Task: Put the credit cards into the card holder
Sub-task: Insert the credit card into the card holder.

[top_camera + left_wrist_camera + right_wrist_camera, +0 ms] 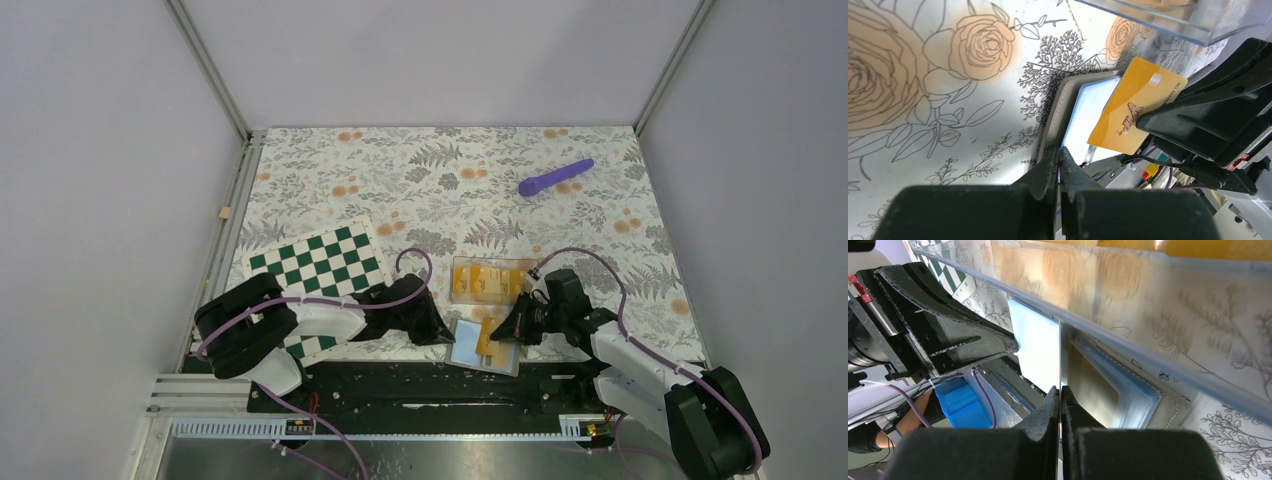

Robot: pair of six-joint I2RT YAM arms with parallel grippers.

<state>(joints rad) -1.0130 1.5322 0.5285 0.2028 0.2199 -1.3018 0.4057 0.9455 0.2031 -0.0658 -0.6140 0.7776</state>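
The card holder [465, 345] lies open at the near table edge, with a grey cover [1063, 110] and a pale blue sleeve inside. My left gripper [443, 337] is shut on its left edge [1059, 155]. My right gripper [500, 333] is shut on one orange-yellow credit card [1135, 112], held tilted over the holder's right side. In the right wrist view the jaws [1060, 390] pinch that card [1083, 380] almost edge-on above the holder [1168, 407]. More credit cards [480, 283] lie in a clear box [512, 268] just behind.
The clear box's wall [1168, 22] stands close above both grippers [1148, 270]. A green-and-white chessboard [320, 265] lies at the left under the left arm. A purple rod [556, 177] lies at the far right. The black front rail [400, 380] is just below the holder.
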